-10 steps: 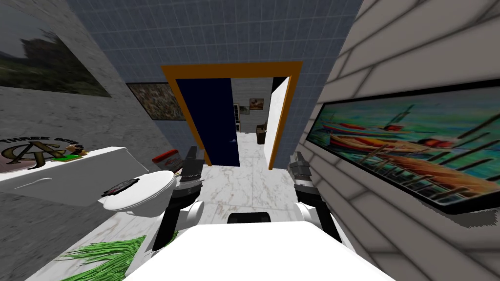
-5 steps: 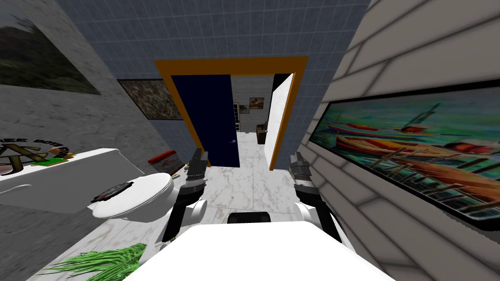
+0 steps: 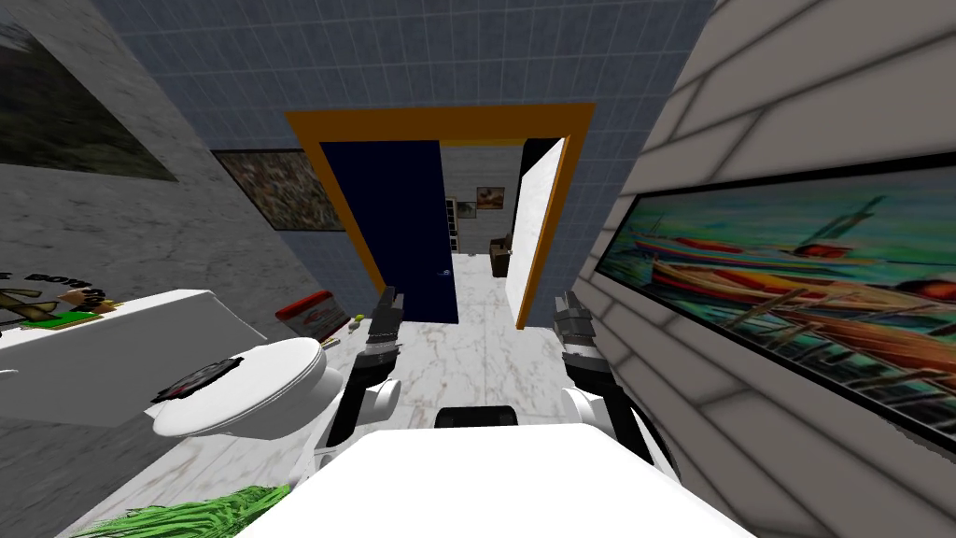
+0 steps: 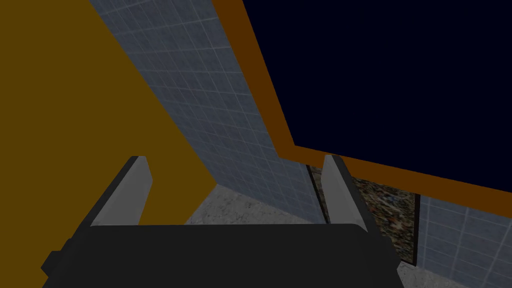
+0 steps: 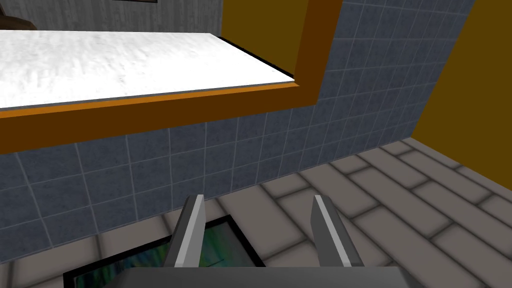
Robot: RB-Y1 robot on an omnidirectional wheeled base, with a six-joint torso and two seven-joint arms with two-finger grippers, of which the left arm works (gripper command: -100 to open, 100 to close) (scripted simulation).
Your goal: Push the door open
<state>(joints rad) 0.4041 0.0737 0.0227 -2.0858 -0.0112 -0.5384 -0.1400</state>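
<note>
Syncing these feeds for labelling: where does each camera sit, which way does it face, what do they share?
Head view: on the head, steeply down and forward at the orange door frame and dark blue door; left gripper and right gripper show.
Left wrist view: on the left hand, along its open jaws at the dark blue door and tiled wall.
Right wrist view: on the right hand, along its open jaws at the white panel and tiled wall.
All three share the orange door frame.
</note>
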